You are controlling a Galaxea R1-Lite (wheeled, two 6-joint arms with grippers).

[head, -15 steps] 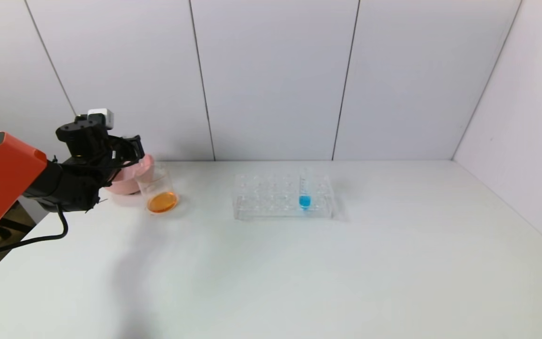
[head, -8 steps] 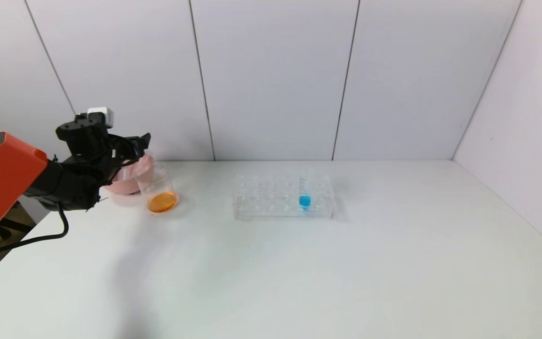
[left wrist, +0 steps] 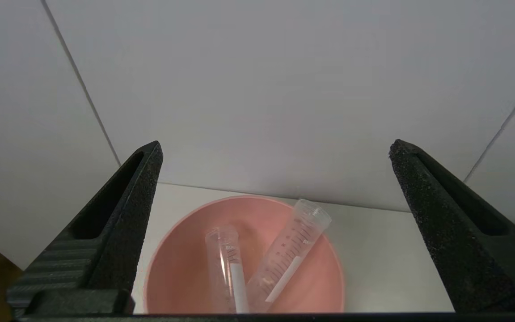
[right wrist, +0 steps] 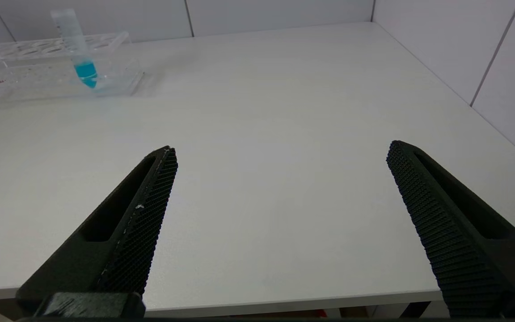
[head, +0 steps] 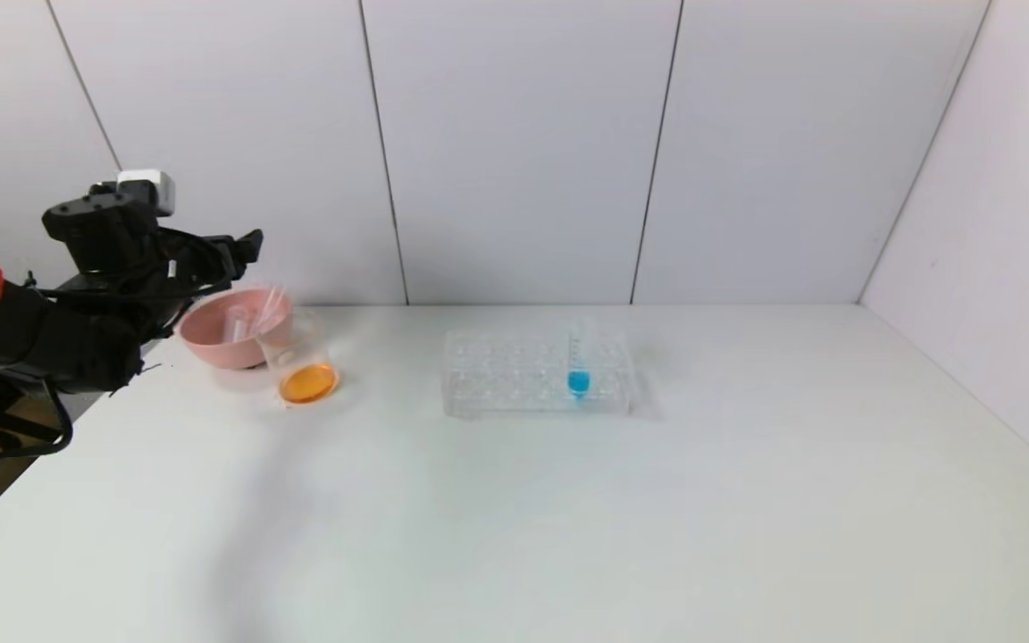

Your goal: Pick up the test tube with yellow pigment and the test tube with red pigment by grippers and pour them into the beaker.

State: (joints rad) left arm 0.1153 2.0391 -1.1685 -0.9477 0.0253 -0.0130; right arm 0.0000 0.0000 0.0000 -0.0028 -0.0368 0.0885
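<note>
Left gripper (head: 242, 246): raised above the table's left rear corner, jaws spread wide, nothing between them; in the left wrist view (left wrist: 275, 154) both black fingers (left wrist: 123, 214) framed the bowl.
Pink bowl (head: 211, 344): just below and ahead of the left gripper, on the table; its rim (left wrist: 168, 237) showed between the spread fingers.
Test tubes in bowl: two clear tubes lay slanted inside the pink bowl, one (left wrist: 226, 273) nearer the left finger, the other (left wrist: 291, 250) leaning with its open mouth toward the wall; both looked drained, so which one had held yellow and which red cannot be told.
Beaker (head: 300, 357): upright, touching the bowl on the side away from the left gripper, with orange liquid (head: 307, 384) at its bottom.
Tube rack (head: 537, 371): clear, well apart from the beaker, farther to the gripper's right; also seen in the right wrist view (right wrist: 56, 67).
Blue-liquid tube (head: 578, 357): upright in the rack (right wrist: 76, 47).
Right gripper (right wrist: 282, 152): raised at the table's near edge, well apart from the rack, jaws wide apart and empty.
Table (head: 657, 518): white, under everything.
</note>
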